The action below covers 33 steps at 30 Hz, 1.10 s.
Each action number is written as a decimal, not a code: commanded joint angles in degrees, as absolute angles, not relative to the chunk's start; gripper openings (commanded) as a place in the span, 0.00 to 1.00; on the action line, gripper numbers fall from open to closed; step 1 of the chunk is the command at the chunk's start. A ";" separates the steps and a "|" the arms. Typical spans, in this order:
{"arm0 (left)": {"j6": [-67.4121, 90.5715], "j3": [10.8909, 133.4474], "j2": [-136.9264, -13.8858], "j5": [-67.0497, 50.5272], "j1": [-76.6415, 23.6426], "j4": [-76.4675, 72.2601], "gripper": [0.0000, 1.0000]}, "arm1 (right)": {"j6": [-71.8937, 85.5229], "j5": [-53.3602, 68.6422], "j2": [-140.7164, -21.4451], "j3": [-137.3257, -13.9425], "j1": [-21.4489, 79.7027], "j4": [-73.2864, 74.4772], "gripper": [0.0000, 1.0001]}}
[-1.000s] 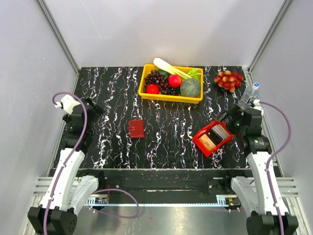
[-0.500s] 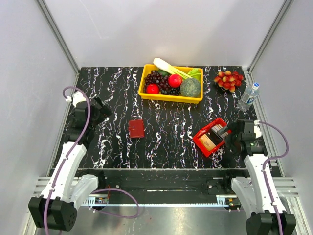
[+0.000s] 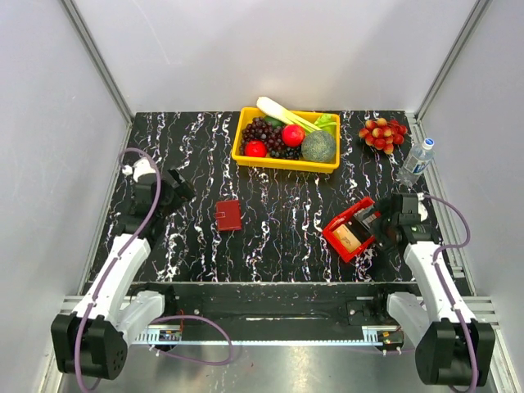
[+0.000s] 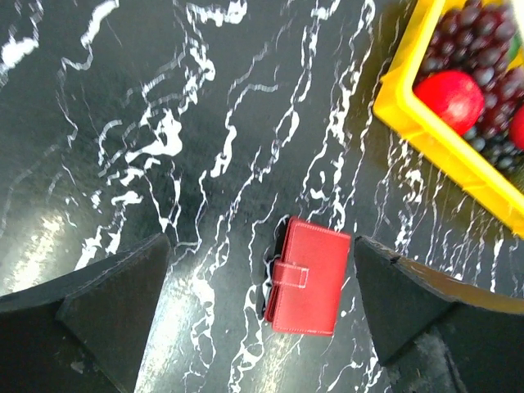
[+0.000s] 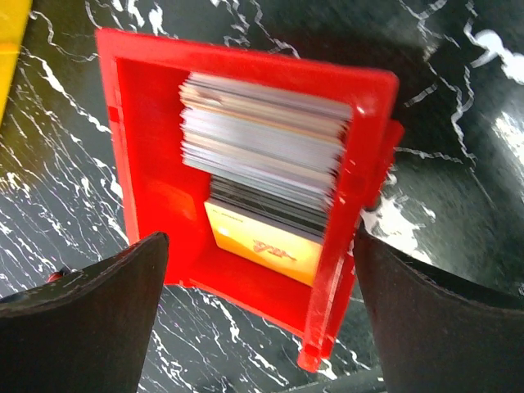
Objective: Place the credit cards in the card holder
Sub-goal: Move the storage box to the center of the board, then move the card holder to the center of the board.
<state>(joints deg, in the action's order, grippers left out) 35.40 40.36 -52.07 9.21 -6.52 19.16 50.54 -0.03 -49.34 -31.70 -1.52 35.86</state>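
The card holder (image 3: 228, 215) is a small dark red folded case with a strap, lying shut on the black marbled table; the left wrist view shows it (image 4: 308, 276) between and beyond my open fingers. My left gripper (image 3: 182, 187) is open, left of it and apart. The credit cards (image 5: 270, 155) stand stacked in a bright red tray (image 3: 337, 236), whitish-grey and black ones behind a tan-orange one (image 5: 262, 241). My right gripper (image 3: 370, 223) is open and empty at the tray's right side, its fingers (image 5: 442, 327) straddling the tray's near end.
A yellow bin (image 3: 286, 162) of fruit and vegetables stands at the back centre. A bunch of red grapes (image 3: 382, 133) and a water bottle (image 3: 416, 160) are at the back right. Grey walls enclose the table.
Both arms have swung inward. The left gripper moved right toward the card holder. The right gripper moved forward and left, down to the red tray.
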 commanded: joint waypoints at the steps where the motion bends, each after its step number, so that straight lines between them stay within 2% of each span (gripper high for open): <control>1: 37.88 36.83 -54.49 8.00 -8.96 14.50 0.99 | 46.14 1.05 -52.72 -36.21 -1.49 27.60 0.99; 11: 41.04 32.61 -62.66 9.58 -17.22 9.23 0.99 | 51.76 7.20 -60.20 -34.28 -0.27 16.62 0.99; 18: 41.22 31.99 -66.62 8.09 -17.23 6.77 0.99 | 57.82 2.21 -61.87 -32.61 11.32 13.19 0.99; 24: 40.52 32.34 -70.57 5.36 -17.23 4.49 0.97 | 57.14 1.58 -63.37 -33.83 12.39 13.00 0.99; 30: 39.20 33.22 -75.66 1.41 -17.31 2.03 0.84 | 53.35 3.16 -53.72 -32.09 14.50 20.12 0.98; 33: 39.20 33.40 -78.74 -1.74 -17.40 0.26 0.72 | 53.88 5.18 -45.73 -28.40 15.03 24.24 0.94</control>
<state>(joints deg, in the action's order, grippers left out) 39.97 32.23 -75.92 3.42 -17.19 5.28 54.65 3.62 -54.06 -31.27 14.13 18.74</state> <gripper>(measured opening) 0.767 0.960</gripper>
